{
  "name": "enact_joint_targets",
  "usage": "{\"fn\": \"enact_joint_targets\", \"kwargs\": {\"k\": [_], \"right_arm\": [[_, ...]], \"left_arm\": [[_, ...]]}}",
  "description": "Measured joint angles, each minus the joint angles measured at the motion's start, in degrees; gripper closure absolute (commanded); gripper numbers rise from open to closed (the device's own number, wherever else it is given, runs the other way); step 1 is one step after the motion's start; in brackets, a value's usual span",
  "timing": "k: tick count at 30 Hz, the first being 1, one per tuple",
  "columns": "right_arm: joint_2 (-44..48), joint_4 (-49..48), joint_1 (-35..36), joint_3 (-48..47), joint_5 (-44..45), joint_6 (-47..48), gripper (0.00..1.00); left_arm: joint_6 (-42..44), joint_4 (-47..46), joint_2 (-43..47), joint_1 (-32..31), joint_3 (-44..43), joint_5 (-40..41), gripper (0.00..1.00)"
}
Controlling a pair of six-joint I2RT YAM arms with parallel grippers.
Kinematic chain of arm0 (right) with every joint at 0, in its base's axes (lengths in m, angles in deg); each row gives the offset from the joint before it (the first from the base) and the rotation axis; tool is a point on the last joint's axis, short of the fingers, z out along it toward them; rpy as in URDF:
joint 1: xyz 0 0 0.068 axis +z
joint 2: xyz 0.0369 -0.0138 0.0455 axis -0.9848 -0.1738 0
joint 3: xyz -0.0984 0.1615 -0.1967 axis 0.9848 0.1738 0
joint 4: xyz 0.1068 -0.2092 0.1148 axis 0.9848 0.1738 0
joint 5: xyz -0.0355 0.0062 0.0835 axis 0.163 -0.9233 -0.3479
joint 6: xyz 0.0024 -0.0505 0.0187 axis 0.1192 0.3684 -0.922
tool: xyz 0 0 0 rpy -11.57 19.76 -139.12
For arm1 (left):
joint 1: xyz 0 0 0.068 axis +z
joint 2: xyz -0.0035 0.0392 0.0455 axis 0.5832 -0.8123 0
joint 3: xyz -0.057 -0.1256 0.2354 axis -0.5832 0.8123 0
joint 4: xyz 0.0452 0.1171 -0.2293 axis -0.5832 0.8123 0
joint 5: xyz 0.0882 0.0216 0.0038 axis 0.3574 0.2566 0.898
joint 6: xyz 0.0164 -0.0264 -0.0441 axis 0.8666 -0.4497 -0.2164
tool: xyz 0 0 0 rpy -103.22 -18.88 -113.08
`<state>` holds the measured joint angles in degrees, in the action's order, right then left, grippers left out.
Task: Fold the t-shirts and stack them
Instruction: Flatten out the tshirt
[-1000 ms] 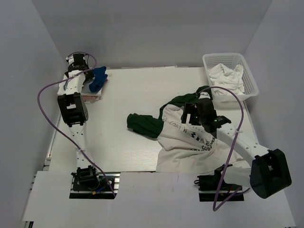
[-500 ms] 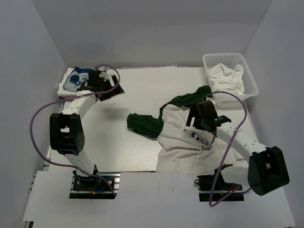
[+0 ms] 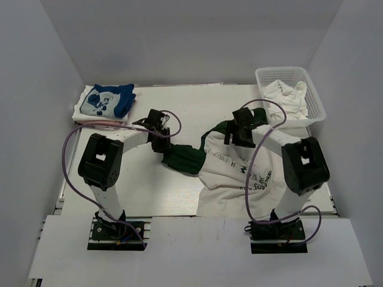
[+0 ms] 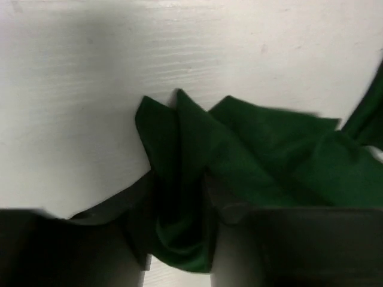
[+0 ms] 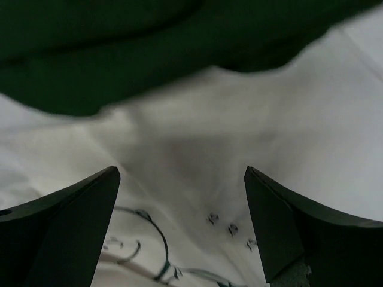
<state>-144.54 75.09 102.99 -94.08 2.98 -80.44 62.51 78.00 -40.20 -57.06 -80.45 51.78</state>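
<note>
A white t-shirt (image 3: 239, 176) with dark green sleeves and black print lies crumpled right of centre. Its green sleeve (image 3: 182, 156) stretches out to the left. My left gripper (image 3: 160, 140) is at that sleeve's tip. In the left wrist view a bunched fold of the green sleeve (image 4: 179, 227) fills the gap of the left gripper (image 4: 178, 197), with both fingers against it. My right gripper (image 3: 239, 134) hangs open over the white front (image 5: 197, 143) just below the green edge, the right gripper (image 5: 181, 173) holding nothing. A folded white-and-blue t-shirt (image 3: 106, 101) rests on white folded cloth (image 3: 99, 122) at the far left.
A white plastic basket (image 3: 316, 98) with crumpled white cloth (image 3: 286, 95) stands at the back right corner. Purple cables loop off both arms. The white table top (image 3: 137, 185) ends near the arm bases.
My left arm swung from the folded stack at the far left over to the green sleeve, and its jaws narrowed onto it. My right gripper lowered over the shirt near its green top edge.
</note>
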Motion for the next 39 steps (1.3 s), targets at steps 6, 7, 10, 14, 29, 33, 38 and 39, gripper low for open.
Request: {"fn": "enact_joint_targets", "kwargs": {"k": [6, 7, 10, 14, 29, 33, 38, 39], "right_arm": [[-14.88, 1.77, 0.22, -14.14, 1.11, 3.82, 0.17], [-17.22, 3.08, 0.26, -17.94, 0.87, 4.52, 0.18], [-25.49, 5.25, 0.42, -30.1, 0.04, 6.99, 0.19], [-37.29, 9.01, 0.46, -48.94, -2.38, 11.69, 0.19], [-46.21, 2.12, 3.43, -66.29, -18.32, 26.27, 0.1], [-29.86, 4.5, 4.96, -49.83, -13.35, 22.6, 0.1], [-6.03, 3.65, 5.46, -27.08, -9.27, 12.17, 0.1], [-2.4, 4.33, 5.25, -22.6, -9.14, 10.27, 0.1]], "left_arm": [[-0.33, 1.2, -3.37, -0.68, -2.78, 3.91, 1.0], [-0.7, 1.4, -3.37, -0.79, -2.84, 4.81, 1.0], [-1.88, 2.47, -2.73, -0.98, -2.86, 9.11, 1.0], [-4.83, 5.27, -0.07, -0.39, -2.75, 16.79, 1.0], [-8.22, 10.03, -0.17, 0.28, -15.37, 27.85, 1.0], [-8.9, 10.67, -0.98, 0.28, -16.26, 27.61, 1.0], [-12.61, 12.41, 3.96, 0.28, -5.03, 28.06, 1.0], [-14.32, 13.62, 5.97, 0.28, -1.9, 28.26, 1.0]]}}
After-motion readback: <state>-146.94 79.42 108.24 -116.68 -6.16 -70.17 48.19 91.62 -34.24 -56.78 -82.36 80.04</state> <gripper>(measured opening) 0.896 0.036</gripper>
